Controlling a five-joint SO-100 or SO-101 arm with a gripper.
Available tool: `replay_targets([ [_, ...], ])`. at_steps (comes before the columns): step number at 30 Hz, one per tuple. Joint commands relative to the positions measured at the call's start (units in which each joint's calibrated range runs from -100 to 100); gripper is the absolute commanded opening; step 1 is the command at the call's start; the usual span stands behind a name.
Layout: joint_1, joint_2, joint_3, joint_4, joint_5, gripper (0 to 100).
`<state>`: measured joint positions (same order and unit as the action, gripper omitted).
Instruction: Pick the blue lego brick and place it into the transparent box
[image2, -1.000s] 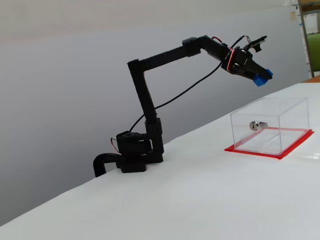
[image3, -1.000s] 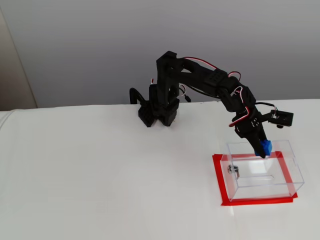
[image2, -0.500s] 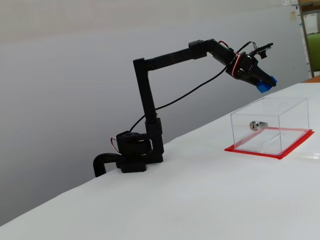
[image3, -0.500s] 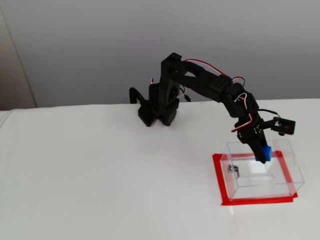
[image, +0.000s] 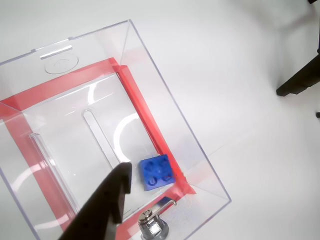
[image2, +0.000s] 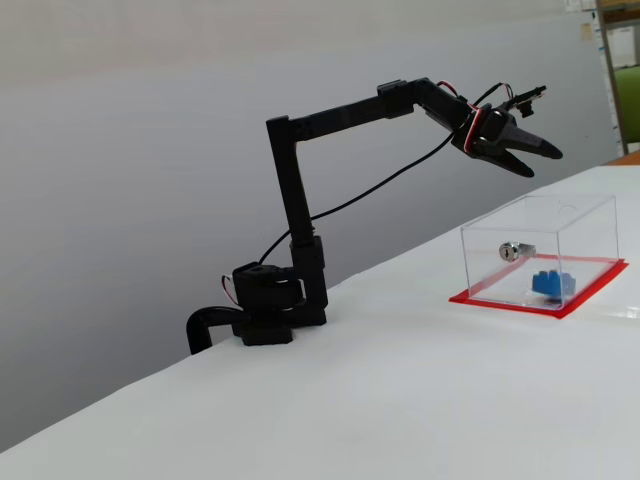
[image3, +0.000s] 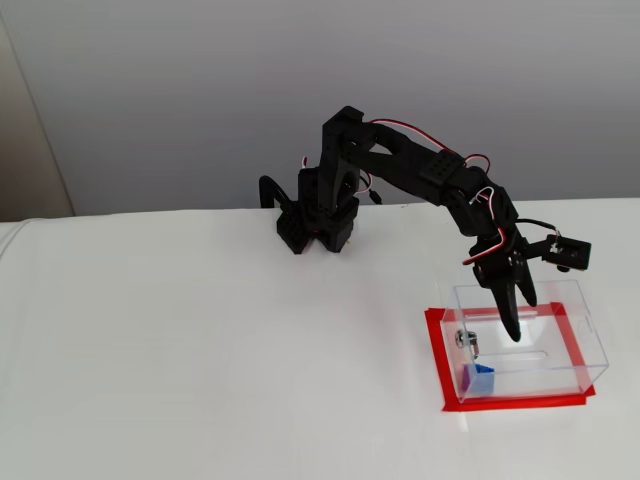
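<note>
Blue lego brick (image: 157, 172) lying inside transparent box (image2: 590, 215) — placement done. Gripper (image2: 535, 160) above box, jaws spread, empty — only retreat left, apparently.

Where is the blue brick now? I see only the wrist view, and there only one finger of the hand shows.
Observer: In a fixed view the brick lies on the floor of the box, not in the hand.
Operator: Is the hand open?
Observer: Yes. That view shows two fingers spread apart with nothing between them.
Operator: Is the hand inside the box?
Observer: No. In the same view it hangs above the box's top rim, clear of it.
</note>
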<state>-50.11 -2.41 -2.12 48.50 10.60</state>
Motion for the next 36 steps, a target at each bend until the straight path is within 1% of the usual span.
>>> replay_targets([
  [1, -0.1, -0.5, -4.5, -0.8, -0.1, 43],
  [15, 0.2, -0.5, -4.4, -0.7, 0.0, 42],
  [17, 0.4, -0.5, -4.4, -0.7, 0.0, 38],
  [22, 0.5, -0.6, -4.4, -0.6, 0.1, 21],
  [25, 0.5, -0.8, -4.4, -0.8, 0.1, 14],
  [33, 0.2, -0.9, -4.5, -0.9, 0.1, 1],
  [36, 0.1, -1.2, -4.5, -0.9, 0.1, 1],
])
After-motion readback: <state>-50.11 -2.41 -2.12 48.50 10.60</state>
